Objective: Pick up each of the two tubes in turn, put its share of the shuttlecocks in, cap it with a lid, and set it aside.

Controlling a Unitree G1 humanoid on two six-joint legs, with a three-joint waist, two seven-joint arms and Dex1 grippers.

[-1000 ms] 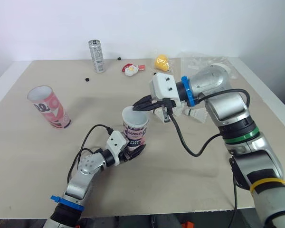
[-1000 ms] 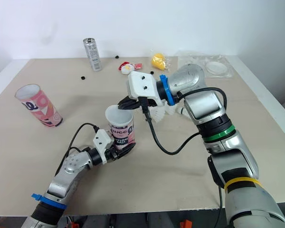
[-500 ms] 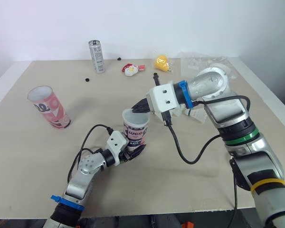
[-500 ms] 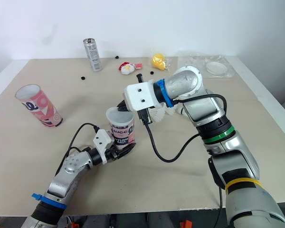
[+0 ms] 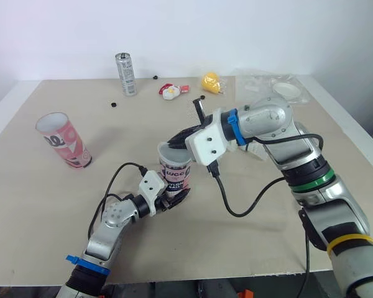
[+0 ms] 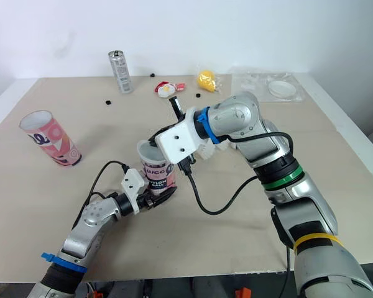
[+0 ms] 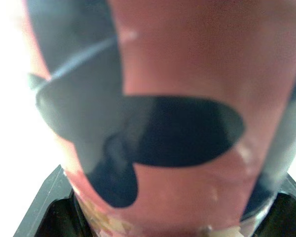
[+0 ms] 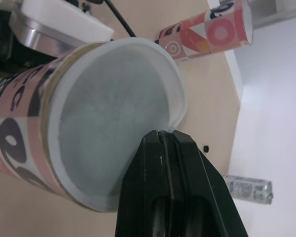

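1. Beige table (image 5: 43,217) ran up to a plain white wall (image 5: 236,31), and we saw the work going on near its middle
2. We found the left gripper (image 5: 174,197) clamped on the lower part of a pink and black tube (image 5: 177,172), its fingers on either side of the base; the tube stood upright with its mouth up, covered by a white lid
3. We saw the right gripper (image 8: 166,140) at the far rim of that tube, its two black fingers pressed flat together with nothing visible between them, tips just over the edge of the mouth
4. White shuttlecocks (image 5: 255,151) lay on the table just behind the right forearm, partly hidden by it
5. We noted the second tube (image 5: 63,140) well apart on the left side of the table, open mouth showing; it stood upright
6. Along the far edge we saw a silver can (image 5: 125,73) upright, a small red and white toy (image 5: 170,92), a yellow object (image 5: 212,81) and a clear plastic bag (image 5: 261,82) with a white round lid (image 5: 288,89) on it
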